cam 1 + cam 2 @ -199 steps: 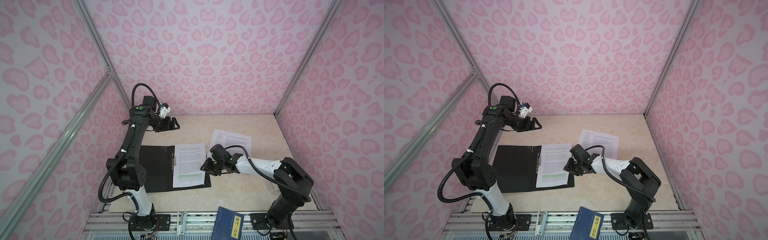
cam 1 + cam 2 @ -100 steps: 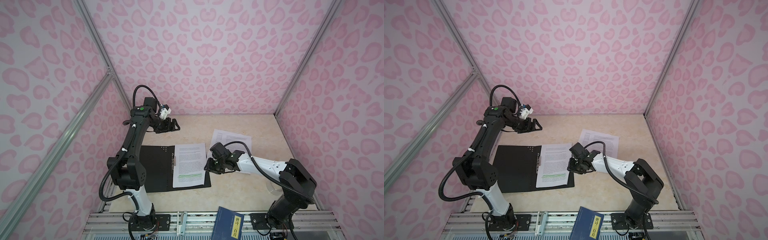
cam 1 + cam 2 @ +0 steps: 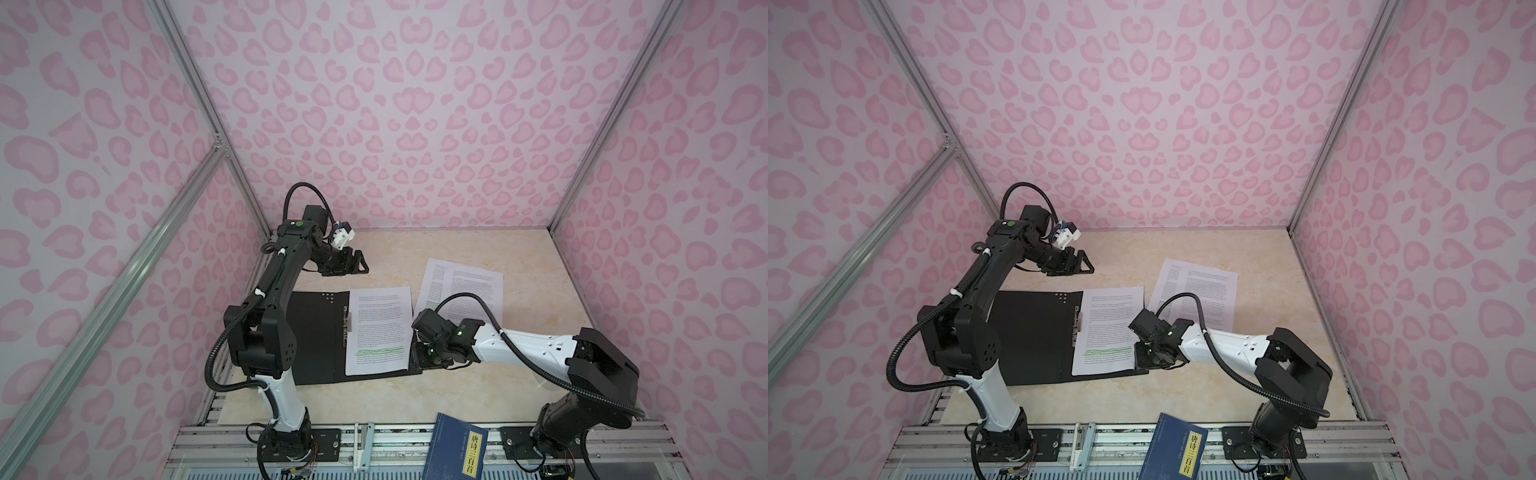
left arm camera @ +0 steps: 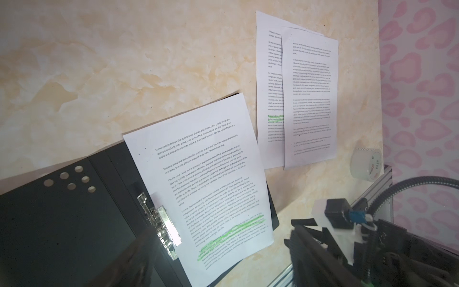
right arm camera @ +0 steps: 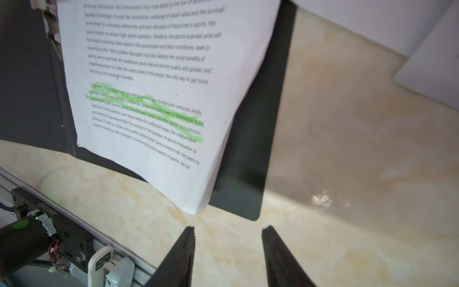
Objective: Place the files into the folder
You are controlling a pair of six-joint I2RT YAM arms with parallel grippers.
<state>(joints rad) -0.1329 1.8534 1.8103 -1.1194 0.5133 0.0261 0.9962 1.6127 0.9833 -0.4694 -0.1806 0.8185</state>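
Right hand (image 5: 228,228) beside folder (image 5: 250,149), blue book (image 3: 451,451) near.

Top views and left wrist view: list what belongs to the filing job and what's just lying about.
Job:
- folder, open
- sheet lying in it
- two loose sheets, overlapping, outside the folder

Lying about:
- blue book
- tape roll

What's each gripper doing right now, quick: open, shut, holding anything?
Left gripper: open, holding nothing.
Right gripper: open, holding nothing, near the folder corner.
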